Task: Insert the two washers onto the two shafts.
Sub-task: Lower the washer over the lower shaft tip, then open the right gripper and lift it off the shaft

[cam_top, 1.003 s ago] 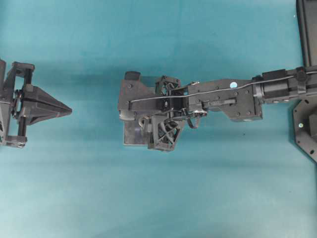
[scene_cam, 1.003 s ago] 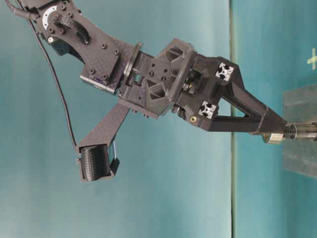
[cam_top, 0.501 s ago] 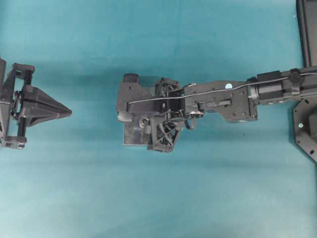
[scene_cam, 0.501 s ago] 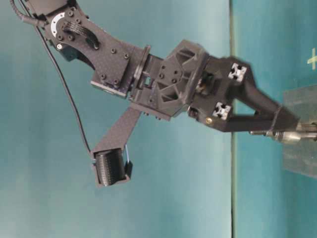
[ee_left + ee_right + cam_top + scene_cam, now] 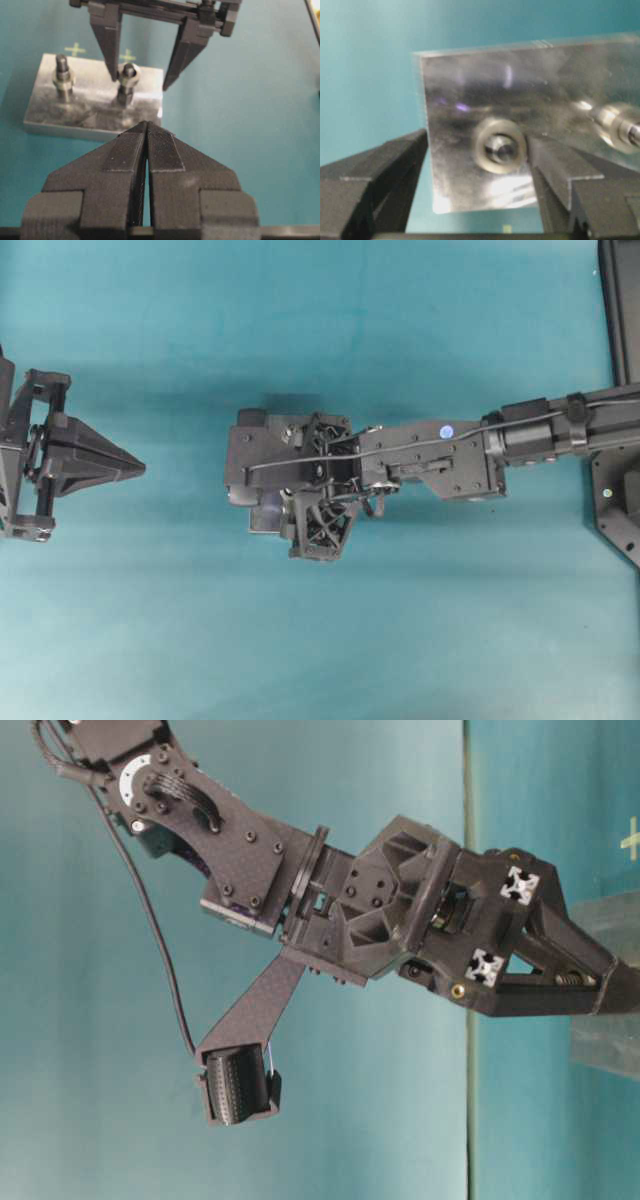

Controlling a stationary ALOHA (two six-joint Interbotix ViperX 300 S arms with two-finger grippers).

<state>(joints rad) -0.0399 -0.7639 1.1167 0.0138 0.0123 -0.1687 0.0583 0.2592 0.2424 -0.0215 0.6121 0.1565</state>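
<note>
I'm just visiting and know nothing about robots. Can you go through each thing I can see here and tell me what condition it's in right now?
Washer: sitting around the shaft, free of the fingers.
Shaft: upright on the plate, ring around it.
Second shaft: upright, also carrying a ring.
Metal plate: flat on the table.
Right gripper: open, fingers either side of the shaft.
Left gripper: shut, empty, away from the plate.

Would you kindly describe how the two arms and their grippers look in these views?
Both are black. The right gripper has long tapering fingers; its arm is bolted carbon-weave plate with a black cable and silver rail ends. The left gripper has wedge-shaped, finely ribbed pads.
</note>
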